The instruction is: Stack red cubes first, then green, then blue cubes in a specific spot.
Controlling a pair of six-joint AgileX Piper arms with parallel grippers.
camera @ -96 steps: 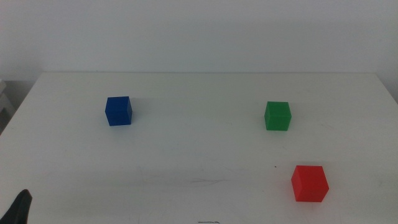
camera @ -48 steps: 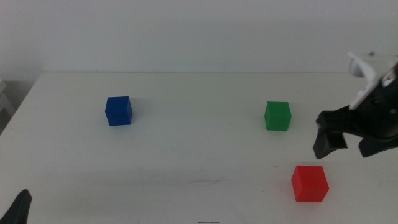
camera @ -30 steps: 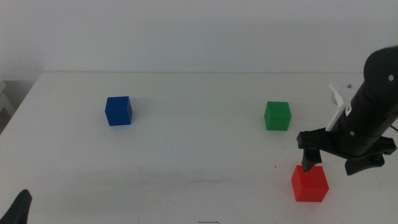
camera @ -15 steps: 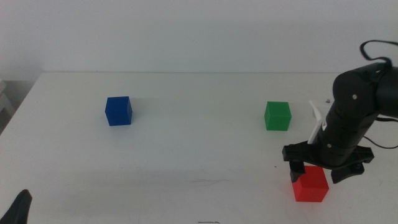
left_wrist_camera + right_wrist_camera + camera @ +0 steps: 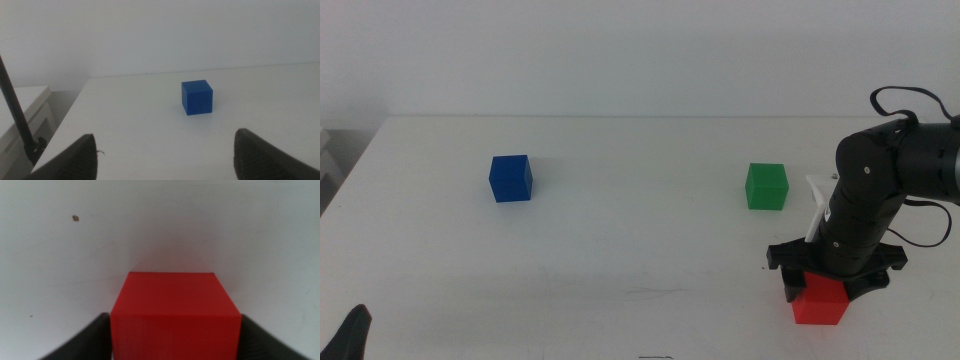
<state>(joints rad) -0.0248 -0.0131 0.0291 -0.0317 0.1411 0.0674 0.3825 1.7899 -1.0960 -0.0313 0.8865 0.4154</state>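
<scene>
I have the right claw (image 5: 831,283) down over the red cube (image 5: 819,298), which sits on the white table (image 5: 640,250) toward its near right side. In the right wrist view the two dark jaws stand one on each side of the red cube (image 5: 175,315), hard against its flanks. I judge them pinching it or within a hair of it, but I cannot confirm firm contact.

Handling, by my judgement: the cube looks solid, stiff and light, with flat matte faces that should give the jaws fair friction. It should not deform or break. The right place to hold it is across two opposite side faces, centred, which is how the jaws stand now; an off-centre pinch could twist it.

The green cube (image 5: 766,186) stands further back on the right, well apart from the red one. The blue cube (image 5: 510,178) stands far off on the left side.

What each view adds: the middle view alone gives the layout of all three cubes, yet the arm hides the jaw contact there. The right wrist view alone shows that contact. The left wrist view shows the blue cube (image 5: 196,97) ahead of the left claw (image 5: 165,150), whose jaws are spread wide and hold nothing; that arm waits at the near left edge.
</scene>
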